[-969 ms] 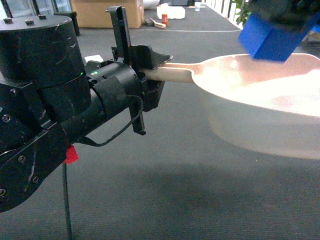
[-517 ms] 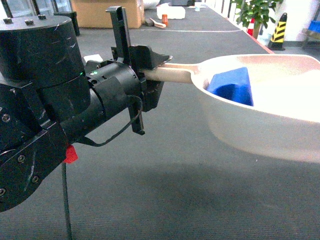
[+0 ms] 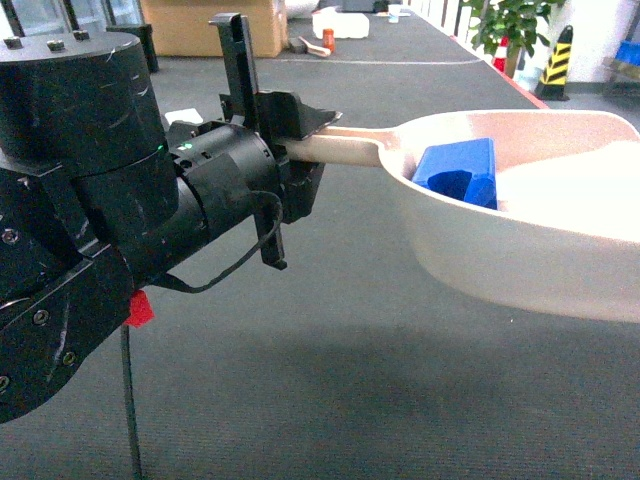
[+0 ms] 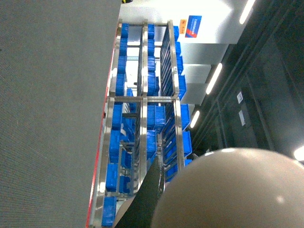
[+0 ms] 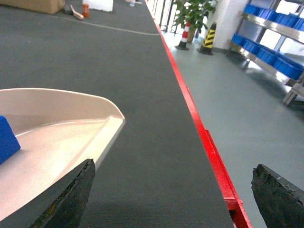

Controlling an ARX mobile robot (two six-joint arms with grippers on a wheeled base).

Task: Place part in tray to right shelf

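Note:
The pale beige tray (image 3: 520, 250) is held above the dark floor, its long handle (image 3: 350, 148) clamped in my left gripper (image 3: 308, 135), which is shut on it. The blue part (image 3: 460, 172) lies inside the tray near the handle end, free of any gripper. In the left wrist view one black finger (image 4: 148, 199) lies against the tray's rounded underside (image 4: 232, 190). In the right wrist view my right gripper (image 5: 173, 194) is wide open and holds nothing. It sits just right of the tray's rim (image 5: 111, 116), and a corner of the part (image 5: 7, 138) shows at the left edge. The right gripper is outside the head view.
A red floor line (image 5: 209, 142) runs along the dark carpet. Steel racks with blue crates (image 4: 142, 118) stand beyond it, another rack (image 5: 273, 42) at far right; I cannot tell which is the right shelf. A potted plant (image 3: 505, 25), striped bollard (image 3: 560, 60) and cardboard box (image 3: 215, 25) stand far off.
A second ago the right gripper held the part above the tray. The part has dropped into the tray and settled, and the gripper has left the head view.

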